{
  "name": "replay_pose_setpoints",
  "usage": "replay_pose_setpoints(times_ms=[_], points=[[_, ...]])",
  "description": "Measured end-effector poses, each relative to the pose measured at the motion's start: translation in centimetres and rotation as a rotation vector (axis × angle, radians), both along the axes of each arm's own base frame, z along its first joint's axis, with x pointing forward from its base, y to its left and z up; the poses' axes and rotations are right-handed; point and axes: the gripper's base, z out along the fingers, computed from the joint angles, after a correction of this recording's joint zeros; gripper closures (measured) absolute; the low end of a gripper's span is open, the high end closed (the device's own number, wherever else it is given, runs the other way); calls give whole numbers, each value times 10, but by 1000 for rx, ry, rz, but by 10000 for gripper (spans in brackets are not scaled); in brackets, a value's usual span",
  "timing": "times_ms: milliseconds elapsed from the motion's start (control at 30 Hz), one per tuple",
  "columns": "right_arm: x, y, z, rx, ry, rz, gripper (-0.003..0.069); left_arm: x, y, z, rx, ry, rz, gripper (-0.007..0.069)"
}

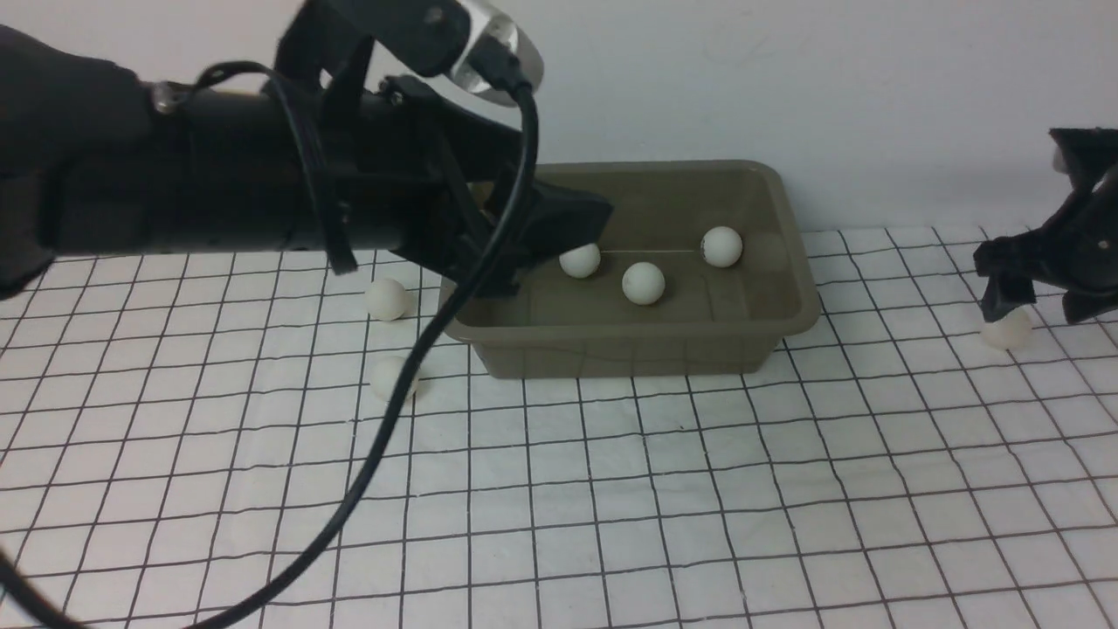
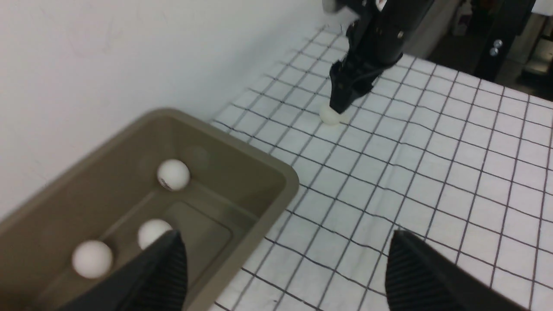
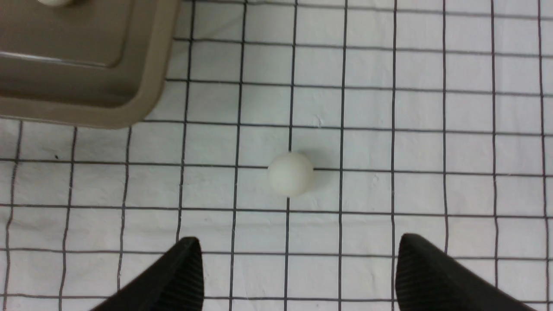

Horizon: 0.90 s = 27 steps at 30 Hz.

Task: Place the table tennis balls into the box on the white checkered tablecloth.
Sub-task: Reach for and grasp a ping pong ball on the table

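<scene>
Clearly left tool wide, empty, above box; right tool wide above ball.

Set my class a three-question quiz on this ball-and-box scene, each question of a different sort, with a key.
1. How many table tennis balls lie inside the box?
2. True or false: the right gripper is shut on a ball.
3. On which side of the box do two loose balls lie? A) the robot's left B) the robot's right C) behind it

Key
1. Three.
2. False: it is open above a lone ball on the white checkered tablecloth.
3. A.
</scene>
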Motion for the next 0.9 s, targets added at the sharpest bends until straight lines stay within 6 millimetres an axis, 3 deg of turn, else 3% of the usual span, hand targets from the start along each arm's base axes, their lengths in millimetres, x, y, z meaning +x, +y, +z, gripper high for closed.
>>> replay_pose_setpoints(times_ms=[200,433,633,900], points=[[12,-7,-8,41,-61,1,124,-23,10,26,-42,-58,20,51],[25,-10,-24,31,-91,10,124,-40,19,39,-56,-70,46,51],[33,-13,-37,9,-102,14,124,-44,21,38,-26,-42,51,57],[37,-18,-36,-51,-145,28,124,-45,21,36,-14,-32,38,73]])
